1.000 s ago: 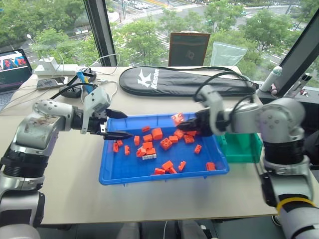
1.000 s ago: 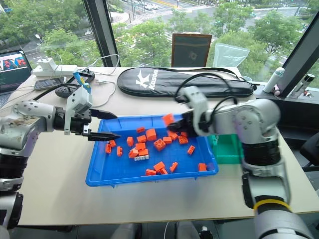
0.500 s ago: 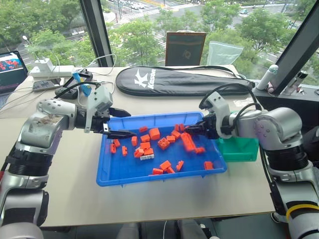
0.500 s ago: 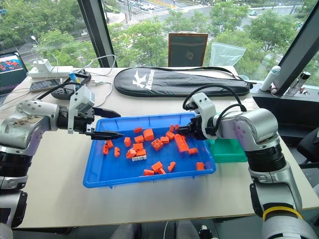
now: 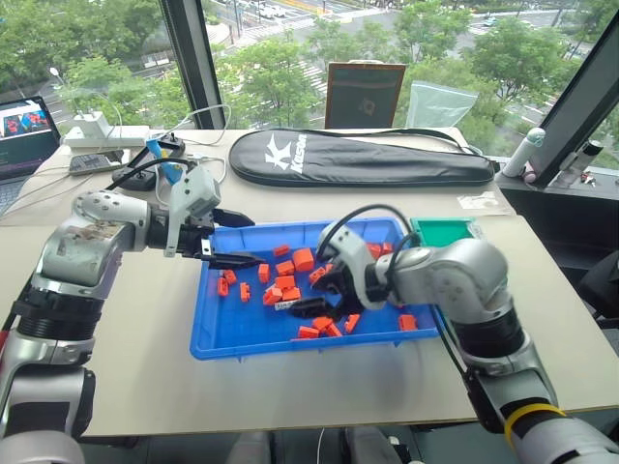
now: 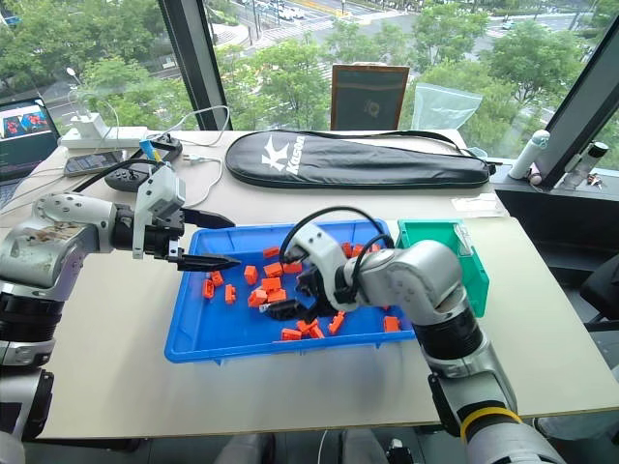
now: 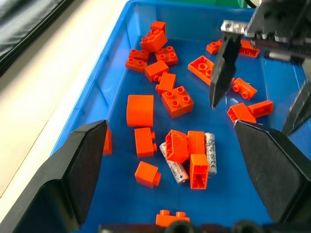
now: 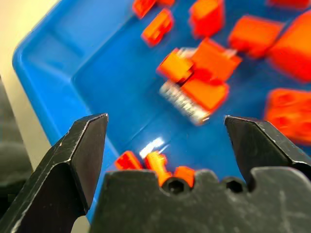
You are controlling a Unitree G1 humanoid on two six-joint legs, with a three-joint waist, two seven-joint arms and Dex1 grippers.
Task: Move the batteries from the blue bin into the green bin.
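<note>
Grey-silver and finger-sized, the batteries lie side by side on the floor of the blue bin, two slim metal cylinders with fine print along their sides. Orange bricks press against them: one brick leans over the upper end of the nearer cylinder, another stands between the two, and a third sits at their lower end, so parts of both cylinders are covered. In the head views they show as a small pale patch in the middle of the blue bin, among the orange scatter.

The blue bin is a wide, shallow, bright-blue tray with a raised rim, resting on a pale tabletop. The green bin, smaller, deeper and teal, stands just beside the blue bin's right end; nothing can be made out inside it.

The right gripper hangs above the blue bin, just right of the batteries, its two black fingers spread wide with nothing between them. In its wrist view the batteries and their covering bricks lie in the gap ahead of the fingers, not touched.

The left gripper hovers over the blue bin's left far corner, fingers apart and empty, pointing across the tray toward the batteries.
</note>
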